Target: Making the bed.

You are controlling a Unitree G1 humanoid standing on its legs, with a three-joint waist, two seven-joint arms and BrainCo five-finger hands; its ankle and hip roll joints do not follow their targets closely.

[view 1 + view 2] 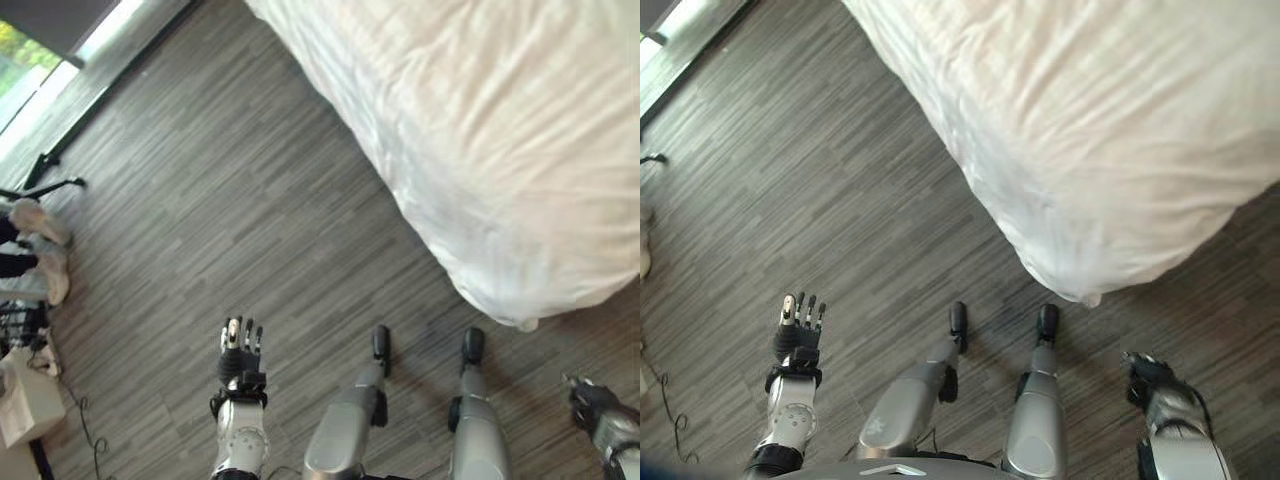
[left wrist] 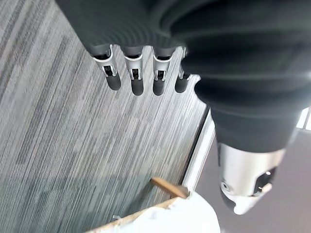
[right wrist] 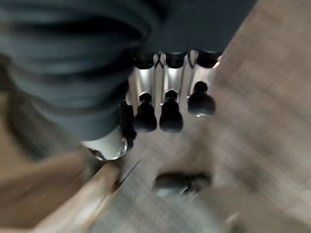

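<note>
Fingers straight on left hand (image 1: 241, 345), empty, right hand (image 1: 1148, 375) relaxed, off bed (image 1: 480, 120).

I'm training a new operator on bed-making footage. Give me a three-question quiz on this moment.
1. True or false: the left hand grips the duvet.
2. The duvet's corner hangs: A) flat on the floor, B) over the bed's corner, above the floor.
3. Which hand is nearer the bed?

Key
1. False: its fingers are straight and it holds nothing.
2. B.
3. The right hand.
</note>
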